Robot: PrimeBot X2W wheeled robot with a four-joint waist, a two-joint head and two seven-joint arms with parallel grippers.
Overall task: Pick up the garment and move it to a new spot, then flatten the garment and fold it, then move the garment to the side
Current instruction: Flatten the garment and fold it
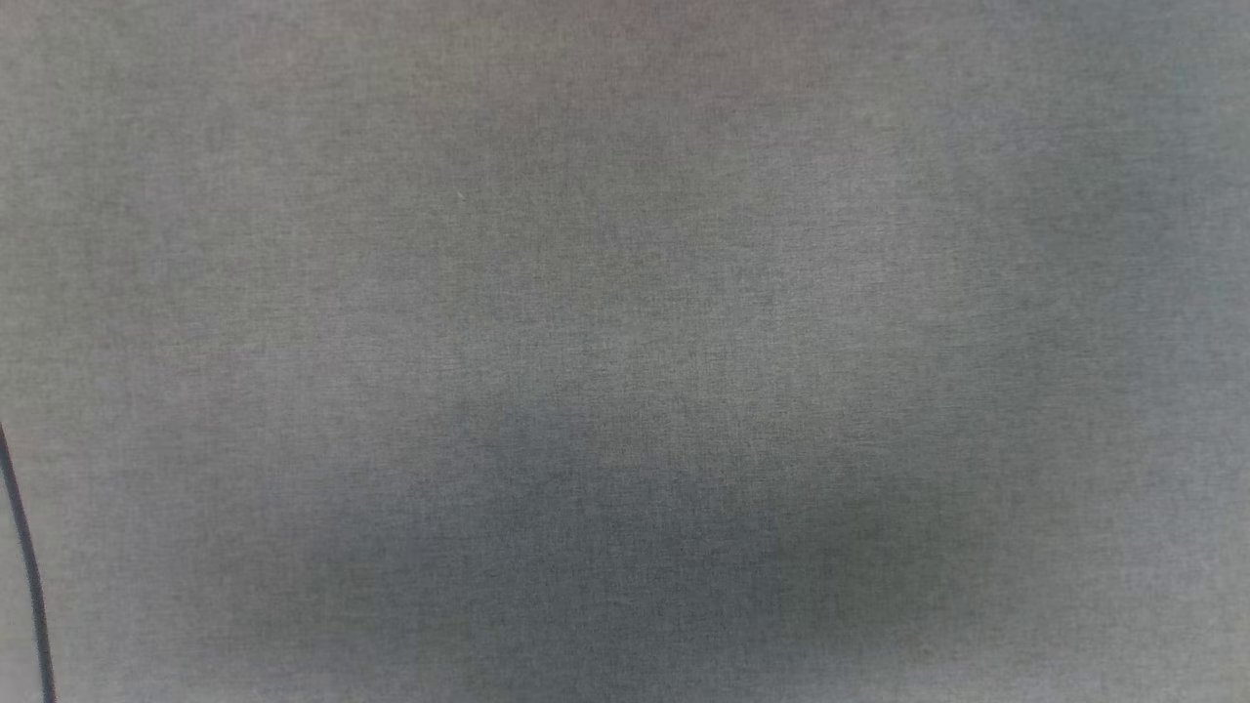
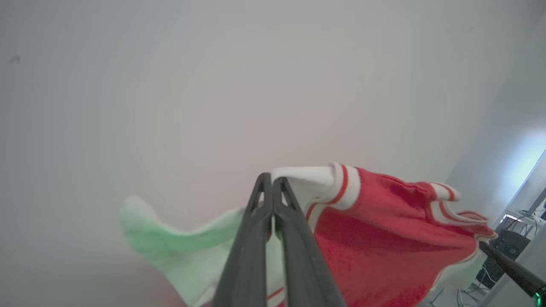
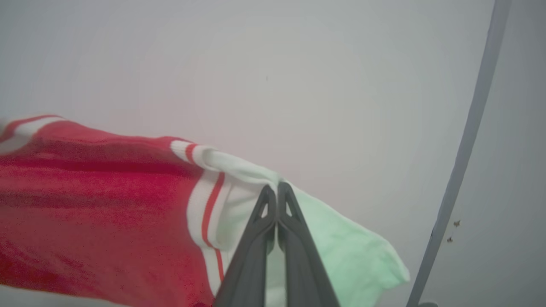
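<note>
Checking in from the remote desk. Both arms have a pinch on the garment [image 2: 384, 238] right now. In the left wrist view the left gripper [image 2: 271, 181] has its two dark fingers pressed together with no gap I can see, clamped on the white edge right by the striped trim [image 2: 347, 187]. The red cloth spreads away to the right of the fingers, and the white cloth [image 2: 170, 247] flops out to the left, looking greenish in this light. At the lower right of that view a dark bar [image 2: 512, 268] with a green light on it meets the far corner of the garment. I can't tell for sure what it is.

It's much the same from the right wrist. The right gripper [image 3: 277, 189] is squeezed tight on the white edge, with the red part running off to the left and the white part hanging to the right of the fingers. A thin grey strip [image 3: 465, 149] runs up the right side of that view.

In both wrist views the garment has a plain pale background behind it.

The head view gives me a grey woven surface [image 1: 625, 293] and a thin dark line [image 1: 24, 566] in the lower left corner.
</note>
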